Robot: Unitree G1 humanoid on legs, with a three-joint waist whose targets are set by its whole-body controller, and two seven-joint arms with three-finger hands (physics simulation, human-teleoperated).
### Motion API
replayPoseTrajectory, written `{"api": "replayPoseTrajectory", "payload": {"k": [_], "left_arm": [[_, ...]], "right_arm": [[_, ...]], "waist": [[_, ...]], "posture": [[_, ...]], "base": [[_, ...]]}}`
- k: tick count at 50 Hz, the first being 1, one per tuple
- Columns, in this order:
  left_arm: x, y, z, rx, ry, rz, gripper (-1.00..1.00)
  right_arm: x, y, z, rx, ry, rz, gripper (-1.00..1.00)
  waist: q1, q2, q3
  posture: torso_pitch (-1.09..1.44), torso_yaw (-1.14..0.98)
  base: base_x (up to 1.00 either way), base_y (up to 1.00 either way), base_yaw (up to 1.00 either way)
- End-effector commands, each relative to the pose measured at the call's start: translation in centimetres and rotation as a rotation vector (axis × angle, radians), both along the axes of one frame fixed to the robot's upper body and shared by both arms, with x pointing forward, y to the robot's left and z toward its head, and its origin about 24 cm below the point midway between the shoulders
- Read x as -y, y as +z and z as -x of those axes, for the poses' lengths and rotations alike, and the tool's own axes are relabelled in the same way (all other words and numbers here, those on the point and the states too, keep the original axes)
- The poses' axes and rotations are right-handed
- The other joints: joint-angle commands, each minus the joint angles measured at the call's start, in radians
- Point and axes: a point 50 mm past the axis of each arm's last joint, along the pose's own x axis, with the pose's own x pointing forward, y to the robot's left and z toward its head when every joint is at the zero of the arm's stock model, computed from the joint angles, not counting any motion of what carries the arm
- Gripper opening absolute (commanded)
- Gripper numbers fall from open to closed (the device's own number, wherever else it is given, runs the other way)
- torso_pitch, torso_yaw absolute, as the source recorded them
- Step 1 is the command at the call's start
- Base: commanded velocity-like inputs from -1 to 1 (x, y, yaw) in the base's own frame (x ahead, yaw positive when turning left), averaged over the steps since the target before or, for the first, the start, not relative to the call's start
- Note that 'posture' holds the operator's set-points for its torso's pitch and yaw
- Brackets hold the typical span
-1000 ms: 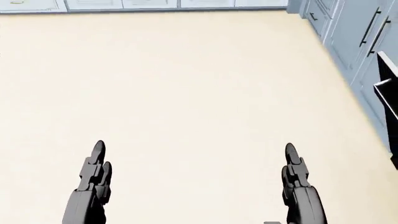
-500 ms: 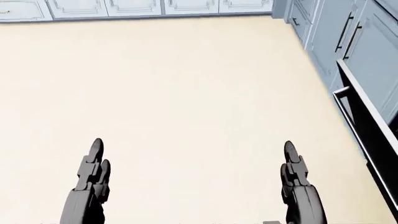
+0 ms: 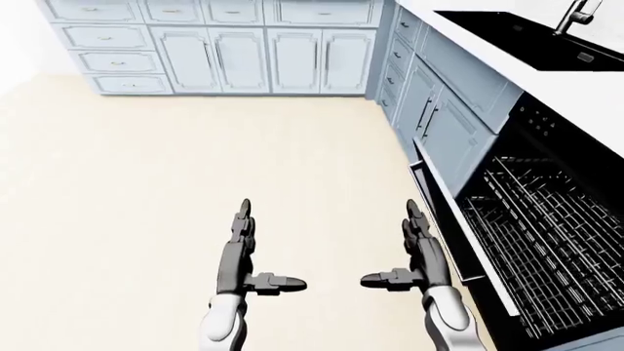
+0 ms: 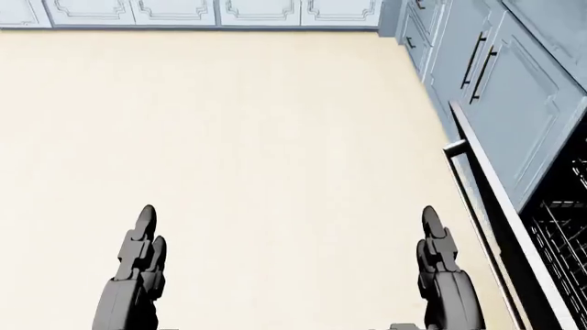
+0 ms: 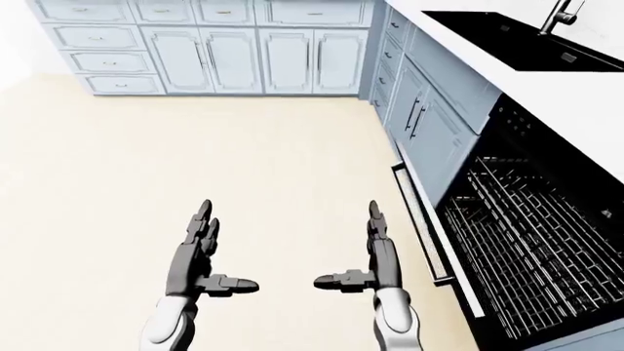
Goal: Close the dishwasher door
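Observation:
The dishwasher door (image 3: pixel 459 234) hangs folded down and open at the right of the left-eye view, its top edge and handle facing the floor side. Behind it the dark cavity shows a wire rack (image 3: pixel 551 234). In the head view the door's edge (image 4: pixel 500 213) runs down the right side. My left hand (image 3: pixel 255 252) and right hand (image 3: pixel 398 250) are both held out low over the floor, fingers straight, thumbs pointing inward, holding nothing. The right hand hovers just left of the door's edge, apart from it.
Blue-grey cabinets (image 3: pixel 243 58) line the top of the view and continue down the right side (image 3: pixel 439 124). A white counter with a black sink (image 3: pixel 517 33) and a faucet (image 3: pixel 577 13) sits above the dishwasher. Cream floor (image 3: pixel 146 183) spreads left.
The camera has moved: in the head view the right-hand cabinets and dishwasher door slid left and more of the rack shows. Both hands keep the same open pose.

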Motion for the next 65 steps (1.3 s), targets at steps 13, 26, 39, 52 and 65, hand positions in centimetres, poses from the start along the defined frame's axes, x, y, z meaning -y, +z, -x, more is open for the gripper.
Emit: {"api": "replayPoseTrajectory", "payload": {"k": [13, 26, 39, 52, 65], "left_arm": [[-0.4, 1.7, -0.3, 0.09, 0.01, -0.008, 1.0], [-0.4, 1.8, -0.3, 0.092, 0.009, -0.008, 1.0], [-0.3, 1.8, -0.3, 0.091, 0.006, -0.007, 1.0], [-0.6, 2.0, -0.3, 0.093, 0.013, -0.005, 1.0], [-0.6, 2.0, -0.3, 0.094, 0.016, -0.005, 1.0]], "right_arm": [[-0.4, 1.5, -0.3, 0.084, 0.016, -0.004, 1.0], [-0.4, 1.6, -0.2, 0.085, 0.015, -0.008, 1.0], [-0.5, 1.8, -0.4, 0.086, 0.021, -0.005, 1.0], [-0.5, 2.1, -0.3, 0.093, 0.013, -0.007, 1.0], [-0.2, 3.0, -0.6, 0.1, -0.022, 0.018, 1.0]], "waist": [[0.013, 0.111, 0.003], [0.012, -0.034, -0.028], [0.012, 0.123, 0.006], [0.023, -0.011, 0.011], [-0.011, 0.067, -0.025]], "posture": [[0.0, 0.0], [0.0, 0.0], [0.0, 0.0], [0.0, 0.0], [0.0, 0.0]], "base": [[0.0, -0.46, 0.0], [0.0, -0.47, 0.0], [0.0, -0.47, 0.0], [0.0, -0.32, 0.0], [0.0, 0.0, 0.0]]}}
